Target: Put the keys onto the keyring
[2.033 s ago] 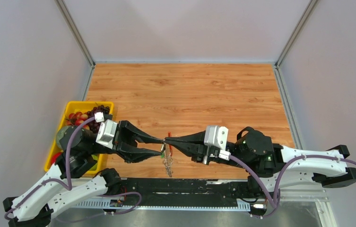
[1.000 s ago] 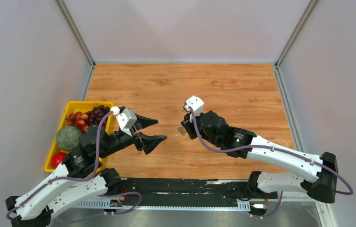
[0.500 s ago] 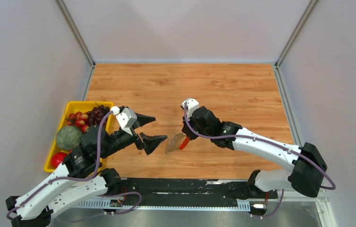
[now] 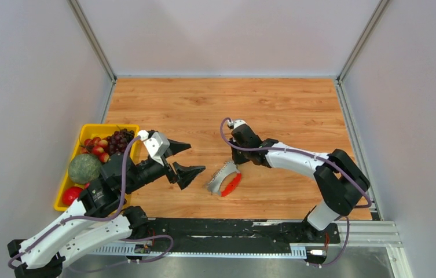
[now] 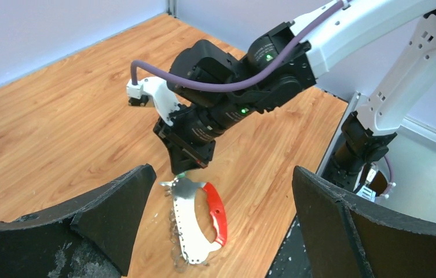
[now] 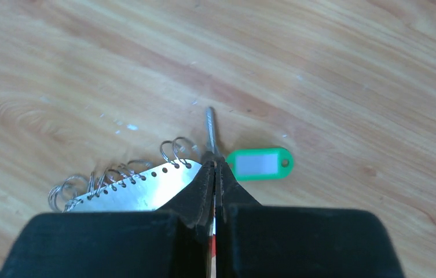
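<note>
Staging: right tool [image 6: 214, 169] pinches red-looped silvery fan keyring [image 6: 140, 194]; green-tagged key [image 6: 260, 164] at 3 o'clock; left tool [image 4: 195, 157] spread, idle; right tool should let go next.

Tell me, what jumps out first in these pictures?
The keyring, a bright red loop on a jagged silver fan, lies in the middle of the wooden table, with the right gripper pinched shut at its end. A tiny green-headed key sits right beside that tip. At the left edge glows a yellow fruit tray.
</note>
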`<action>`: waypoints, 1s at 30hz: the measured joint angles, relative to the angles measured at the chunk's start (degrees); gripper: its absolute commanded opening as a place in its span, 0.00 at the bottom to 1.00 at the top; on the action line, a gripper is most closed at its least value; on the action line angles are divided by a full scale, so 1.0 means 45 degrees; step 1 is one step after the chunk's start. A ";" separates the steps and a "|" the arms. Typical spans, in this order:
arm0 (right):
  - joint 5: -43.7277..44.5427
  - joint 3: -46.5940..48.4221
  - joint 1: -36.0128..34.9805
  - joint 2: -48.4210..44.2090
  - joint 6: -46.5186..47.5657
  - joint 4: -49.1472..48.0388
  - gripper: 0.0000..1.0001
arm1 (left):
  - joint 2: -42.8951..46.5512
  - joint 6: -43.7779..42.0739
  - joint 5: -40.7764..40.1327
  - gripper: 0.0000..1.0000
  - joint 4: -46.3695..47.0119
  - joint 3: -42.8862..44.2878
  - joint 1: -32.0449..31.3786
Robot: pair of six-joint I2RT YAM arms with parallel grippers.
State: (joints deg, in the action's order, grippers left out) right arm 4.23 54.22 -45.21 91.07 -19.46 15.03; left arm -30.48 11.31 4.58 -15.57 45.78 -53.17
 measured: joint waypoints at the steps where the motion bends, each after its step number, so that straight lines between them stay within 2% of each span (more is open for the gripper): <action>1: 0.0078 0.0044 0.0146 0.0165 -0.0039 -0.0010 0.00 | -0.0010 0.0000 0.0000 1.00 0.0000 0.0000 0.0000; 8: 0.1443 0.0578 0.0602 0.0758 -0.0155 -0.0418 0.02 | -0.0228 0.0000 0.0005 1.00 0.0010 0.0000 0.0000; 12: 0.1656 0.0908 0.0602 0.1030 -0.0214 -0.0899 0.36 | -0.0403 0.0000 0.0010 1.00 0.0010 0.0000 0.0000; 18: 0.1729 0.0942 0.0602 0.1214 -0.0238 -0.1316 0.61 | -0.0495 0.0000 -0.0039 1.00 0.0005 0.0000 0.0000; 20: 0.1715 0.0937 0.0588 0.1098 -0.0233 -0.1331 0.77 | -0.0529 0.0000 -0.0102 1.00 -0.0005 0.0000 0.0000; 21: 0.1700 0.0923 0.0588 0.0928 -0.0199 -0.1302 0.90 | -0.0544 0.0000 -0.0141 1.00 -0.0005 0.0000 0.0000; 22: 0.1710 0.0894 0.0588 0.0680 -0.0194 -0.1273 0.98 | -0.0559 -0.0005 -0.0180 1.00 -0.0005 0.0000 0.0000; 30: 0.1812 0.1010 0.0583 -0.2555 0.0165 -0.0729 1.00 | -0.0612 -0.0029 -0.0942 1.00 -0.0034 0.0000 0.0000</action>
State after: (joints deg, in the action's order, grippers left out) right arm 12.38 58.76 -42.59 79.57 -18.72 11.75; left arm -33.23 11.18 0.34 -15.73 45.78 -53.17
